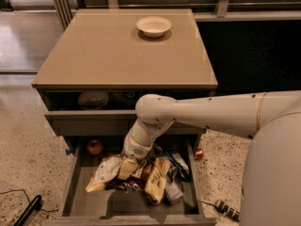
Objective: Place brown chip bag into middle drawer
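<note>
Camera view.

1 gripper (128,165): at the end of the cream arm, lowered into the pulled-out middle drawer (71,185). It is down against the bag, and I cannot tell whether it is apart, together or clamped.

1 brown chip bag (141,174): directly beneath the gripper, crumpled inside the drawer, with its cream-tan ends spread out to either side of the gripper.

1 round red fruit (95,146): near the gripper, in the drawer's back corner, apart from the bag.

Several small packets (174,190): just beside the bag, on the gripper's other side.

1 upper drawer (89,117): above the gripper, slightly open.

1 cabinet top (94,55): well above the gripper, bearing 1 pale bowl (154,26).
</note>
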`<state>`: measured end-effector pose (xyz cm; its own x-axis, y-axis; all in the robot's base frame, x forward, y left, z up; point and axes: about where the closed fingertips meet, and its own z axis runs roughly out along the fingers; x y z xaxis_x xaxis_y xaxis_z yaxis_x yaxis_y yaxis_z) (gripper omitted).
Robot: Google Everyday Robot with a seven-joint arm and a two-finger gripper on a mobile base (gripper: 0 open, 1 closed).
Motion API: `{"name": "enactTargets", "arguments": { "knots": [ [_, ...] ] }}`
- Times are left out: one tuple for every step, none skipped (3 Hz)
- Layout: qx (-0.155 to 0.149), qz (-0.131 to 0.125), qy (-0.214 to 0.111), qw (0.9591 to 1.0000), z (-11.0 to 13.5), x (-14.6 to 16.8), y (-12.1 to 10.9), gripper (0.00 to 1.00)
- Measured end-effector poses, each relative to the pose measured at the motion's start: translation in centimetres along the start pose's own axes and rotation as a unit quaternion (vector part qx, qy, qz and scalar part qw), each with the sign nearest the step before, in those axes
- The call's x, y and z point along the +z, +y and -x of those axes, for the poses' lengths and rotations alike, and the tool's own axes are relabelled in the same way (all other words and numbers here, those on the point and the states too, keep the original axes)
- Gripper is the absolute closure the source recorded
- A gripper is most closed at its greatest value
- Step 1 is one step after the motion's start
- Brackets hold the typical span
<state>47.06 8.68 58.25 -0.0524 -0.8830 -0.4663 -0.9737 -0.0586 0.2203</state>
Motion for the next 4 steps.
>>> {"name": "enactTargets", "arguments": {
  "knots": [
    [-0.014,-0.032,0.001,0.9994,0.2,0.4,-0.2,1.0],
    [-0.045,-0.107,0.011,0.9932,0.3,1.8,0.4,1.0],
    [-0.045,-0.101,0.009,0.9938,0.2,2.2,0.6,1.0],
    [-0.043,-0.09,-0.002,0.995,-0.1,3.5,0.9,1.0]
  ]
}}
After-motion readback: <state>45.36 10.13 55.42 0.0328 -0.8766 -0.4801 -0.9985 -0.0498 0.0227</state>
